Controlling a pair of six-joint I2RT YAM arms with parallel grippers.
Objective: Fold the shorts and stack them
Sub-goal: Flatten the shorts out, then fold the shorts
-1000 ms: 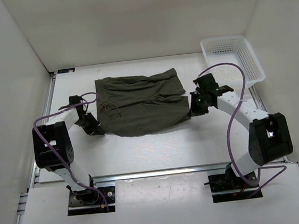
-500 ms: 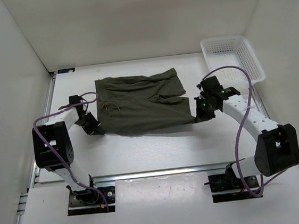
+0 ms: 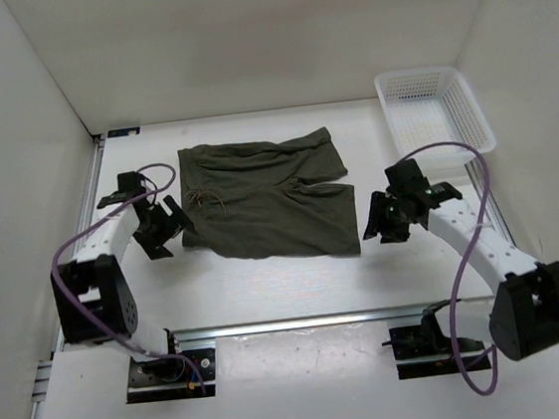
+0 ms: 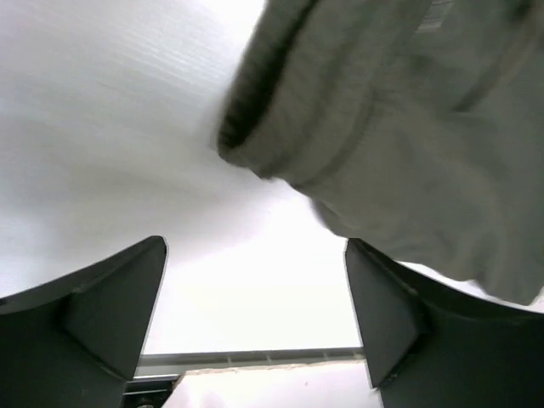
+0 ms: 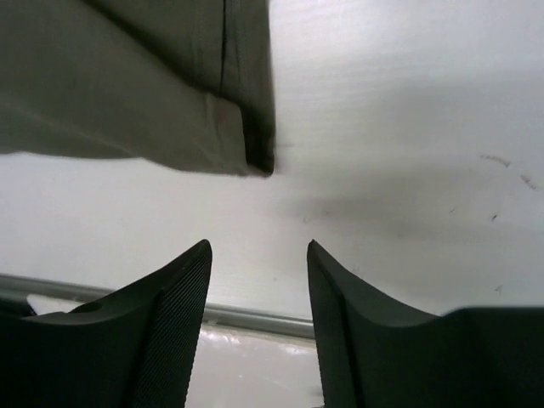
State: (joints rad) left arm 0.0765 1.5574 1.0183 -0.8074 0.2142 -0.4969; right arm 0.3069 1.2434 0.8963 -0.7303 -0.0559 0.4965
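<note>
On the white counter, walled in white, the shorts are spread flat at the middle and are flanked by the left gripper and the right gripper, each held with jaws apart just clear of the cloth's side edges.

Left arm and right arm are white with black joints, purple cables, dark ribbed fingers

White table: two items on surface.
Olive-green shorts lie spread out; white mesh basket sits apart, right of and beyond the shorts.
</note>
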